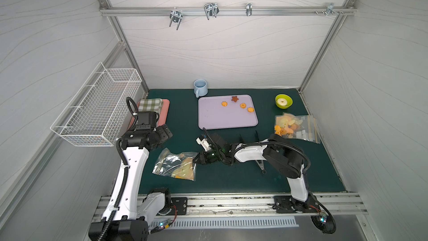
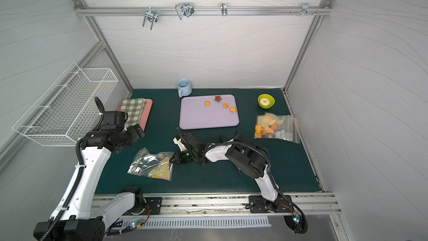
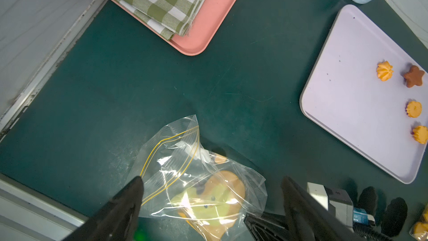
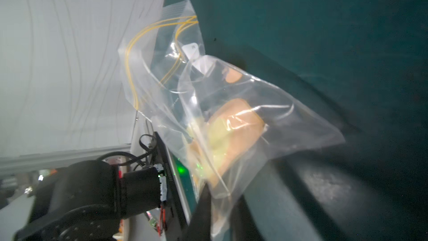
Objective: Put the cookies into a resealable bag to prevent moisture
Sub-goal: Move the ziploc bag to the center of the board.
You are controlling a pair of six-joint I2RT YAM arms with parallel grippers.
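Left gripper fingers fill the near edge of the left wrist view. Jaw state: spread wide, gripping nothing. This gripper hangs above the green mat, near the zip end of the resealable bag but clear of it.

Right gripper: jaws pressed together on the bag edge farthest from the zip. In the right wrist view the clear film rises from between the fingers. The two yellow zip strips stand apart, so the mouth is open. The bag carries a tan and yellow toast-shaped print.

Bag location: front of the mat, between the two arms, in both top views.

Cookie location: four cookies lie on the lilac tray at the centre rear of the mat. Three are orange-golden and one is a dark brown star. All sit near the tray's far right corner, apart from one another.

Other items:
- Second clear bag, right side of the mat, holding orange and pale pieces.
- Green bowl, just beyond it, holding a pale round piece.
- Light blue mug, behind the lilac tray.
- Pink tray with a folded green-checked cloth, left rear.
- White wire basket, on the left wall.
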